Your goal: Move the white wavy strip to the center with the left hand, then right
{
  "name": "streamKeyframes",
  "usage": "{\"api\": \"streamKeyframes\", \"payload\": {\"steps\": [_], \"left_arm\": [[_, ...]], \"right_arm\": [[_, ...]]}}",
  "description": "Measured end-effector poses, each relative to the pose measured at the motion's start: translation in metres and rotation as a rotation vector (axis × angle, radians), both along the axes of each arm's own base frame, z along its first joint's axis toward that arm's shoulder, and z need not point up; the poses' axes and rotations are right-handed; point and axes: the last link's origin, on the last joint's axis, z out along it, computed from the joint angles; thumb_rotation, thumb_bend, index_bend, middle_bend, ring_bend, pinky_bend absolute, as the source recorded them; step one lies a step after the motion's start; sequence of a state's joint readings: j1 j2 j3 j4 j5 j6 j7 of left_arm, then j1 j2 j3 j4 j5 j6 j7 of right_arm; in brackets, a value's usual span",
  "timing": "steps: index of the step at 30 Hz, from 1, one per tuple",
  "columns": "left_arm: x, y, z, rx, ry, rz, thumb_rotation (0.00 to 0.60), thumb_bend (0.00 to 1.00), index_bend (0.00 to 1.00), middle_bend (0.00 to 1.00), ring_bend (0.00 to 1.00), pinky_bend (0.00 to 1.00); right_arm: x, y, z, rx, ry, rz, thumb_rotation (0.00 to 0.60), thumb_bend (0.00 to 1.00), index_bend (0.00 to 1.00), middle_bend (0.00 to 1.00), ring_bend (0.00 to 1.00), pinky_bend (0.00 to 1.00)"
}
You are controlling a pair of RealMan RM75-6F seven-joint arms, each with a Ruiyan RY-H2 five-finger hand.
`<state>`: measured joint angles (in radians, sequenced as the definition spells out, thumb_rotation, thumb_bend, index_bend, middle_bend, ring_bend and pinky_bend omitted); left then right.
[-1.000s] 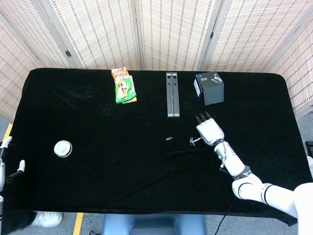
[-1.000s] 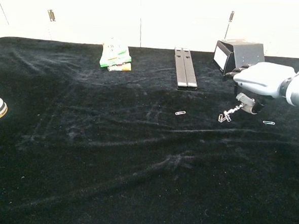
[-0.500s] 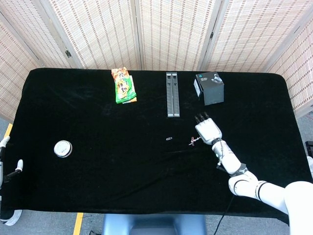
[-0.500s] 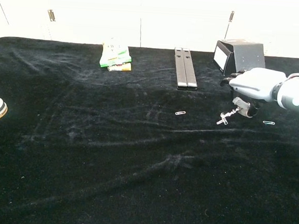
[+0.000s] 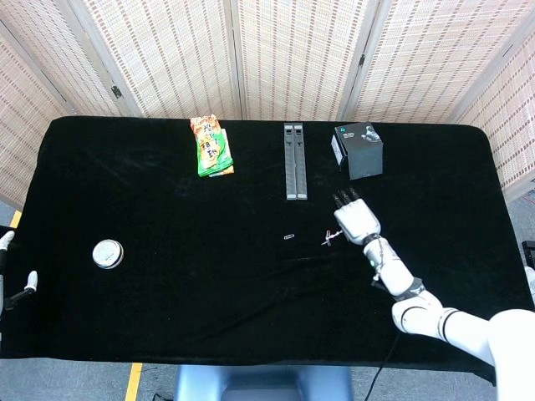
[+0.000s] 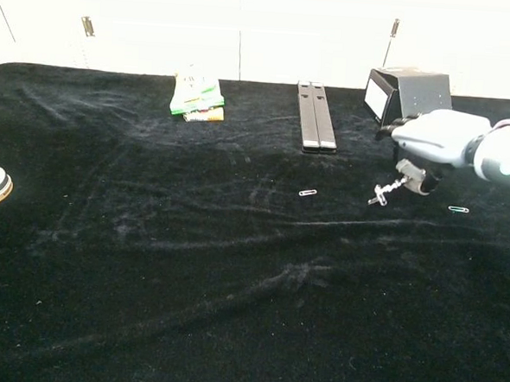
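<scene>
The white wavy strip [image 5: 329, 238] [image 6: 381, 195] is a small, thin, silvery piece right of the table's middle. My right hand [image 5: 356, 221] [image 6: 433, 143] hovers over its right end and pinches it between thumb and finger, so the strip slants down to the left with its low end at the black cloth. My left hand [image 5: 10, 271] shows only at the far left edge of the head view, off the table, fingers apart and holding nothing.
A paper clip [image 5: 289, 237] [image 6: 308, 192] lies just left of the strip, another clip [image 6: 458, 209] to its right. At the back stand a green snack packet [image 5: 211, 146], two black bars [image 5: 293, 160] and a black box [image 5: 358, 150]. A round tin [image 5: 107, 252] sits far left.
My right hand has shifted slightly back and to the left with the strip, whose end is still bunched. My left hand has barely moved at the left edge.
</scene>
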<state>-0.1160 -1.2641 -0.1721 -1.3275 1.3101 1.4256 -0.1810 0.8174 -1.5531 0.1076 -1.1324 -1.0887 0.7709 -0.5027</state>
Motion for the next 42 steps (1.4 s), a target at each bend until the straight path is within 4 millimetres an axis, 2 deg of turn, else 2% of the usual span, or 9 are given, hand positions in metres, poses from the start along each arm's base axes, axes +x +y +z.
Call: {"api": "streamKeyframes", "payload": {"steps": [4,10,20,30,33,35,36,38,42], "left_arm": [[0.001,-0.002,-0.001,0.001,0.004,0.003,0.600,0.46,0.00,0.28,0.14,0.15],[0.006,-0.007,-0.005,0.003,0.002,-0.003,0.600,0.46,0.00,0.28,0.14,0.15],[0.015,-0.017,-0.011,-0.022,0.021,-0.016,0.600,0.46,0.00,0.28,0.14,0.15],[0.014,-0.020,-0.016,-0.036,0.024,-0.004,0.600,0.46,0.00,0.28,0.14,0.15],[0.014,-0.019,-0.014,-0.039,0.026,0.002,0.600,0.46,0.00,0.28,0.13,0.14],[0.014,-0.018,-0.012,-0.037,0.026,0.004,0.600,0.46,0.00,0.28,0.14,0.14],[0.014,-0.018,-0.011,-0.037,0.026,0.005,0.600,0.46,0.00,0.28,0.14,0.14],[0.014,-0.018,-0.010,-0.036,0.025,0.005,0.600,0.46,0.00,0.27,0.14,0.14],[0.013,-0.018,-0.009,-0.037,0.022,0.002,0.600,0.46,0.00,0.27,0.14,0.14]], "right_arm": [[0.002,0.011,0.013,0.004,-0.056,-0.004,0.600,0.50,0.82,0.12,0.00,0.00],[-0.003,0.050,0.039,0.005,-0.138,0.003,0.600,0.50,0.82,0.12,0.00,0.00],[-0.050,0.134,0.056,-0.015,-0.208,-0.062,0.600,0.50,0.82,0.12,0.01,0.00],[-0.068,0.146,0.039,-0.002,-0.239,-0.088,0.600,0.50,0.80,0.11,0.01,0.00],[-0.065,0.143,0.037,0.008,-0.238,-0.078,0.600,0.50,0.57,0.05,0.00,0.00],[-0.064,0.143,0.037,0.015,-0.226,-0.077,0.600,0.49,0.33,0.00,0.00,0.00],[-0.064,0.143,0.037,0.015,-0.220,-0.078,0.600,0.48,0.28,0.00,0.00,0.00],[-0.064,0.142,0.037,0.012,-0.200,-0.082,0.600,0.41,0.11,0.00,0.00,0.00],[-0.060,0.143,0.037,0.002,-0.169,-0.094,0.600,0.35,0.00,0.00,0.00,0.00]]}}
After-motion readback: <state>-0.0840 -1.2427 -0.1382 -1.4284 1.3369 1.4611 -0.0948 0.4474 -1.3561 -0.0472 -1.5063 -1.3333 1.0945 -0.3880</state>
